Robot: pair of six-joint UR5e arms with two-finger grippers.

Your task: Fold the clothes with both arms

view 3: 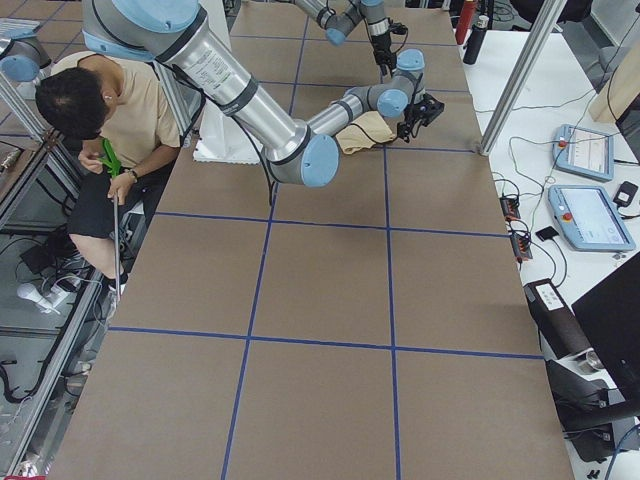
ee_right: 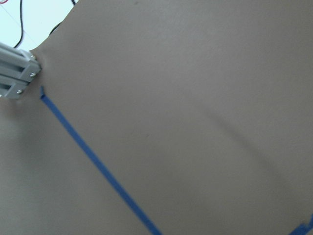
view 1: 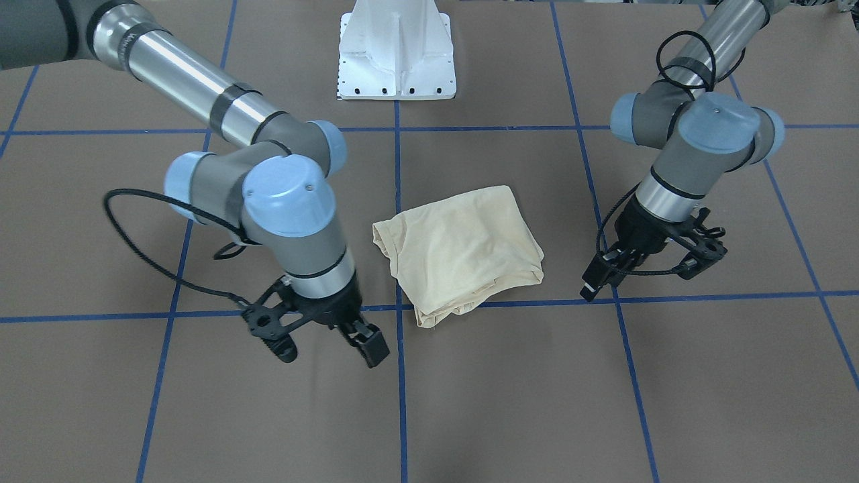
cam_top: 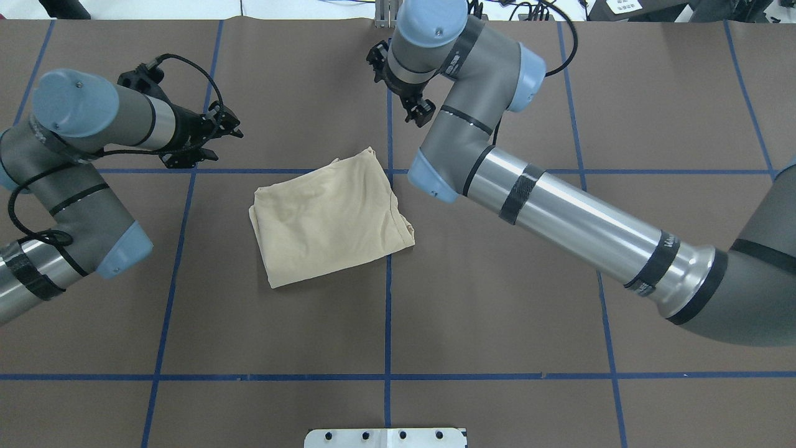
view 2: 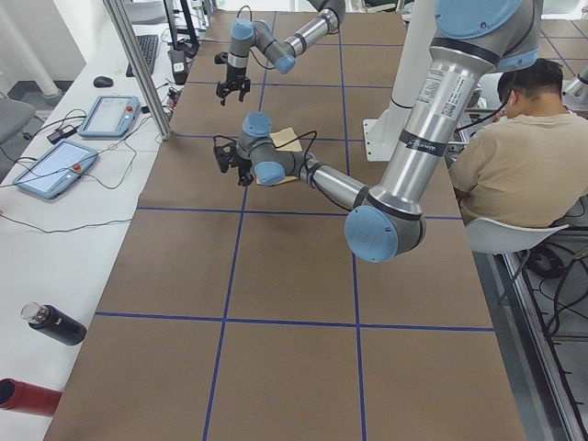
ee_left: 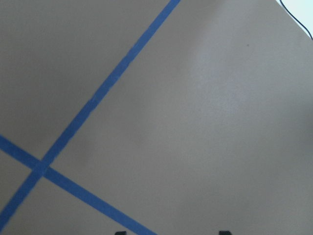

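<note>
Exterior front-facing: T-shirt [view 1: 463,248] between left hand [view 1: 644,278] and right hand [view 1: 329,349]

Brown table [view 1: 671,402], gridded in blue tape [view 1: 401,402], carries a folded cream T-shirt [view 1: 463,251] and white pedestal base [view 1: 396,60]

- Brown bench [view 1: 537,402], crossed by a blue tape grid [view 1: 402,402].
- White pedestal [view 1: 396,54], on the bench's robot-side edge.
- Seated person [view 2: 528,156] in a beige top, near the pedestal.
- Near tablet [view 2: 50,168] and far tablet [view 2: 108,115] on the white side table [view 2: 37,266], by a metal post [view 2: 138,69].
- Black bottle [view 2: 55,324] and red bottle [view 2: 23,397], standing on the same side table.
</note>
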